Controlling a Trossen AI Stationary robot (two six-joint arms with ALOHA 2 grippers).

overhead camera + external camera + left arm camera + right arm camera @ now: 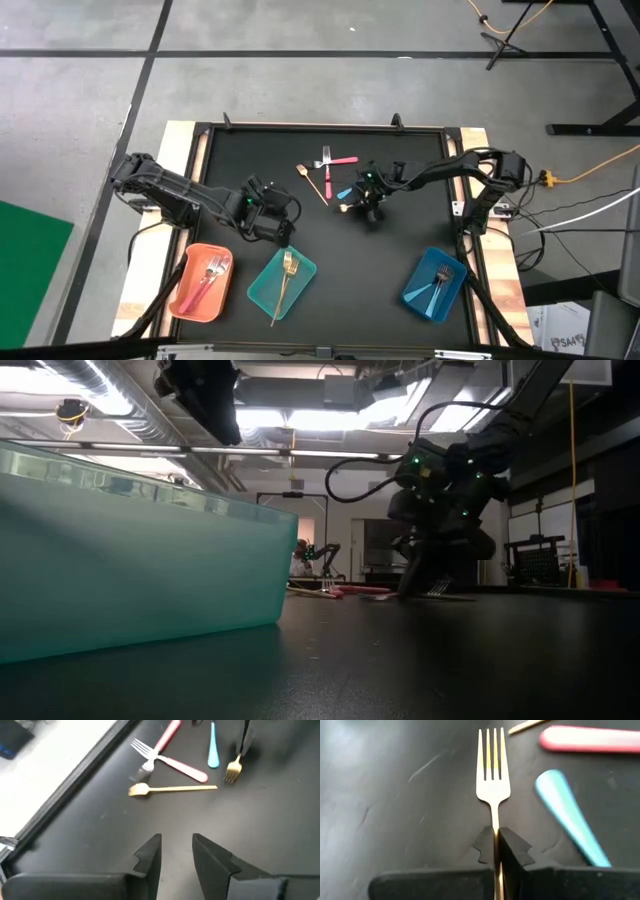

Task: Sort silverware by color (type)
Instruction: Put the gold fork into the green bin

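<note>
My right gripper (358, 205) is down at the table's middle, shut on a gold fork (492, 775). Beside it lie a blue-handled piece (569, 817), a pink fork (162, 740), a pink spoon (182, 767) and another gold fork (172, 789), all flat on the black mat. My left gripper (176, 840) is open and holds nothing; it hovers over the mat just beyond the teal tray (282, 283), and that loose silverware lies ahead of it. My right gripper (496, 837) pinches the gold fork's thin handle (495, 820) just behind the head, between its two fingers (512, 845). The fingers lie along the fork, slanting down from above. The tines (231, 770) point down at the mat; I cannot tell whether they touch it.
Three trays sit along the near edge: an orange one (188, 300) with pink pieces, the teal one with two gold pieces (288, 270), and a blue one (420, 295) with blue pieces. The teal tray's wall (130, 570) fills the low view's left. The loose silverware lies between the arms.
</note>
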